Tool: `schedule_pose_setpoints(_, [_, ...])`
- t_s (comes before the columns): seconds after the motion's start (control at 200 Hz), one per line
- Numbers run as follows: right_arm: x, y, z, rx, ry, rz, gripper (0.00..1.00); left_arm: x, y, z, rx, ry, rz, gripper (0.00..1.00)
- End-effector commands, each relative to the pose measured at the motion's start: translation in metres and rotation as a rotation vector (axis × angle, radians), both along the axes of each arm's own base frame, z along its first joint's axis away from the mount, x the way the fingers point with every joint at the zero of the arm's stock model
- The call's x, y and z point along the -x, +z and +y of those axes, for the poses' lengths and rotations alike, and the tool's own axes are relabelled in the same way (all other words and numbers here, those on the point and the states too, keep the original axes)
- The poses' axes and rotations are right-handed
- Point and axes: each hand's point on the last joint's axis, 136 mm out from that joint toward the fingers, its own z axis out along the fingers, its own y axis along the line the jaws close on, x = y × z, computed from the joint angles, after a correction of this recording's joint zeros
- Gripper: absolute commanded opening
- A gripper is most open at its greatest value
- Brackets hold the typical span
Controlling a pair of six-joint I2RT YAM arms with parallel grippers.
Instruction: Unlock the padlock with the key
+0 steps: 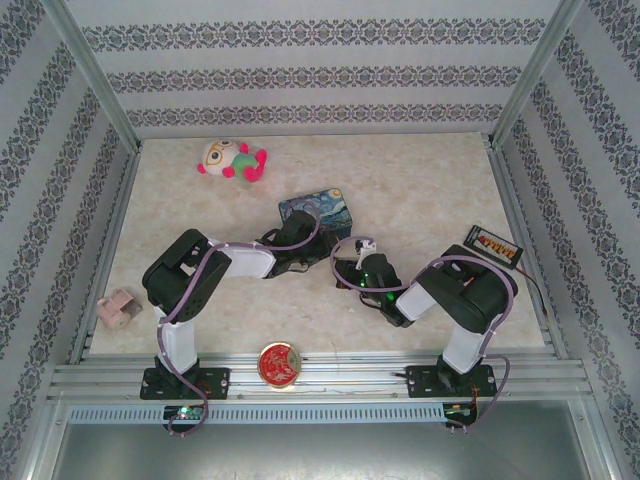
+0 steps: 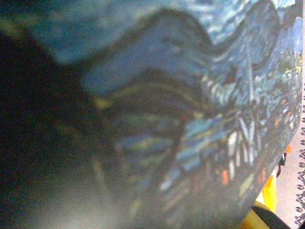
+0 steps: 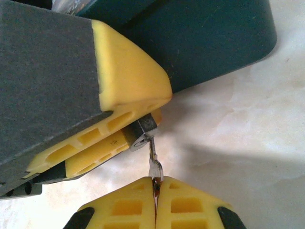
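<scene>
Pinching the key [image 3: 155,166], closed right jaws touch its tip to the padlock [image 3: 142,132] clamped in left jaws.

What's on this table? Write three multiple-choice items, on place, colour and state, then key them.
1. The key's tip is: A at the padlock; B on the plush toy; C in the tin.
2. The right tool's fingers are: A green; B yellow; C white.
3. The right tool is: A wide open; B shut empty; C shut on the key.
A: the tip meets the padlock. B: both show yellow. C: the fingers pinch the key's head.
</scene>
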Motion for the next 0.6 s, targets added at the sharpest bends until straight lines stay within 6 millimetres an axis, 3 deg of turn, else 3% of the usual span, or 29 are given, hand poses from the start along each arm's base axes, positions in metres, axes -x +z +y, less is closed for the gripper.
schedule_pose_setpoints(0.0, [-0.006,0.017,0.009,-0.058,0.019,-0.049,0.0,-0.005,0.015,-0.005,0.069,-0.004,-0.024,0.1])
schedule_pose_setpoints(0.29, [-0.014,0.025,0.0,-0.076,-0.004,-0.066,0.0,-0.004,0.016,-0.005,0.07,-0.011,-0.024,0.1])
schedule_pose_setpoints(0.595, [-0.023,0.033,0.007,-0.11,0.008,-0.087,0.0,-0.003,0.016,-0.008,0.078,-0.019,-0.021,0.09])
